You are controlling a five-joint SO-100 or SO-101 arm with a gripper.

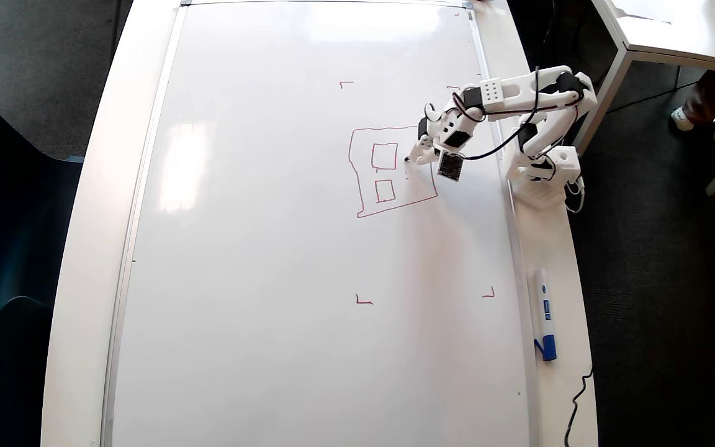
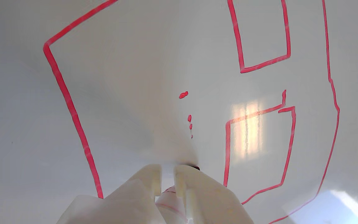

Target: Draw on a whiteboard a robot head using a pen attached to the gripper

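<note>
Gripper [image 1: 412, 159] is seen closed around the pen [image 2: 170, 199], its tip set against the whiteboard [image 1: 258, 248]. The robot head [image 1: 391, 171] lies directly under and ahead of the gripper: a wobbly outline with two rectangles, plus small red dots just beyond the fingertips [image 2: 149, 179].

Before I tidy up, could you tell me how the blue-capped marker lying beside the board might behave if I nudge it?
The blue-capped marker looks round and slim, lying flat on the table rim, so it would probably roll sideways. It sits near the table edge, so a push could send it off. It seems stiff and light, likely easy to pinch.
</note>
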